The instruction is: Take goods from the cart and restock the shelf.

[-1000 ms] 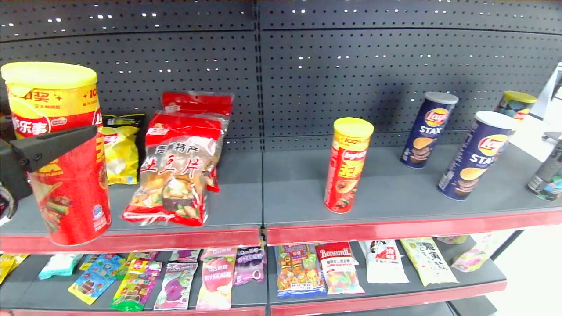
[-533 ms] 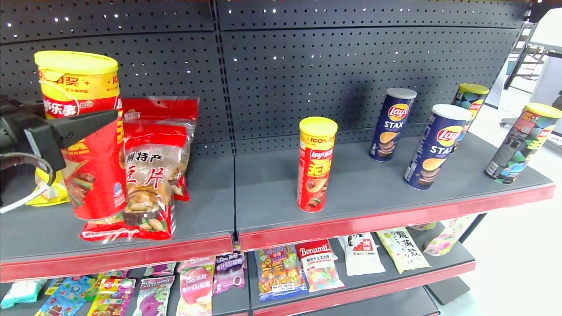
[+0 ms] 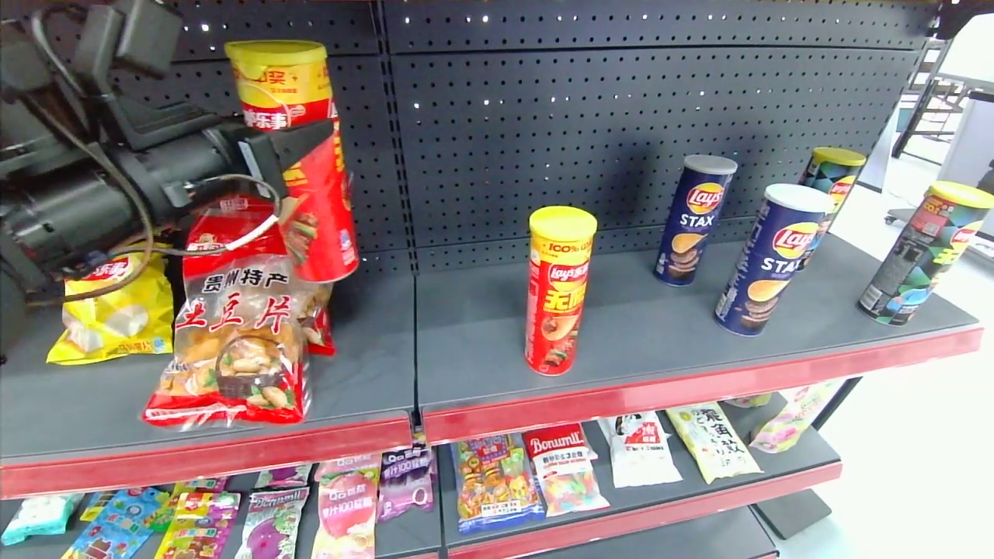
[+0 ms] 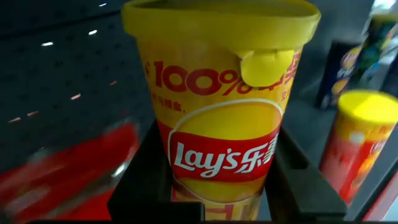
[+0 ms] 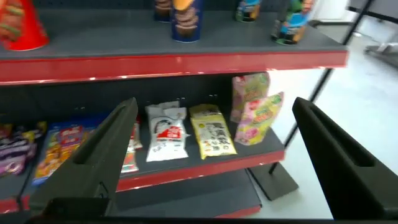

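- The grey shelf (image 3: pixel 621 341) is lying bare, below and right of the lifted chip can (image 3: pixel 322 225)
- The left gripper (image 3: pixel 299 147) is clamping it upright above the snack bags (image 3: pixel 233 334)
- The right gripper (image 5: pixel 216 106) is hanging agape, empty

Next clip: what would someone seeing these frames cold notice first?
The tall red chip canister with a yellow lid stands out, clamped in the left gripper and raised above the clear red-topped snack bag at the left of the grey red-edged shelf. A matching canister stands upright alone mid-shelf, two dark blue canisters to its right.
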Available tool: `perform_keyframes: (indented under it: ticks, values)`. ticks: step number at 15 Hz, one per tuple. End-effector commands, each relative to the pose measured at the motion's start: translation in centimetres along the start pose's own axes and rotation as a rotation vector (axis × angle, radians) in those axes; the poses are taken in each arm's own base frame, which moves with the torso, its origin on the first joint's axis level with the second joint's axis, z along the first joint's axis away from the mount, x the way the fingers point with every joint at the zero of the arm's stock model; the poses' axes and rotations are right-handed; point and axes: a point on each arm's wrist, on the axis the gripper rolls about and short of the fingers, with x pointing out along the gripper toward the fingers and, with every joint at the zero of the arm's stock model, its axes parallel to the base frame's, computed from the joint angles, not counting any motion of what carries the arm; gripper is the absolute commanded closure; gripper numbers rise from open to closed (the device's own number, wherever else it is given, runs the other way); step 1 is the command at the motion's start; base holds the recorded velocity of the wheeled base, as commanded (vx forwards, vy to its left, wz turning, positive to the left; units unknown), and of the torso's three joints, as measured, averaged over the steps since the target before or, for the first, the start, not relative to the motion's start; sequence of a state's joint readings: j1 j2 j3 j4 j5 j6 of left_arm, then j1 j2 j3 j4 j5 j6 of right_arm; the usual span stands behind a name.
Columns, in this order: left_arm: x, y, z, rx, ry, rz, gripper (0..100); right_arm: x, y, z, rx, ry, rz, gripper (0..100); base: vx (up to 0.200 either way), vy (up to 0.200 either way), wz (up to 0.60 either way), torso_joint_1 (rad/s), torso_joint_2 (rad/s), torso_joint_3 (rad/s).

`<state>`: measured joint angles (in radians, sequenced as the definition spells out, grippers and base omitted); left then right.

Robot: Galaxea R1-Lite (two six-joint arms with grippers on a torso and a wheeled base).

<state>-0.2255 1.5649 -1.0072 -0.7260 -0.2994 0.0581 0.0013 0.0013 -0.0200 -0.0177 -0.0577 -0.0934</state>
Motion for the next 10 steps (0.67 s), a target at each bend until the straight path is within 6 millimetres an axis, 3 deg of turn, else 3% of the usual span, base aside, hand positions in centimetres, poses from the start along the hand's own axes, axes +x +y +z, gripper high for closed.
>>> perform_keyframes:
  ticks: [1, 5, 8, 10]
  values:
    - [2.6, -0.5, -3.1, -0.052, 0.07, -0.066, 100, 0.0, 0.0, 0.0, 0.001, -0.001, 0.023, 0, 0.0, 0.0, 0.0, 0.0, 0.0, 0.0]
    - [3.1, -0.5, -3.8, -0.067, 0.081, -0.129, 100, 0.0, 0.4, 0.0, 0.028, -0.001, 0.186, 0, 0.0, 0.0, 0.0, 0.0, 0.0, 0.0]
    - [3.4, -0.7, -4.3, -0.077, 0.087, -0.203, 100, 0.0, 0.4, 0.0, 0.081, -0.006, 0.156, 0, 0.0, 0.0, 0.0, 0.0, 0.0, 0.0]
    - [3.5, -0.5, -4.5, -0.084, 0.085, -0.201, 100, -0.1, 0.6, 0.0, 0.012, -0.023, 0.272, 0, 0.0, 0.0, 0.0, 0.0, 0.0, 0.0]
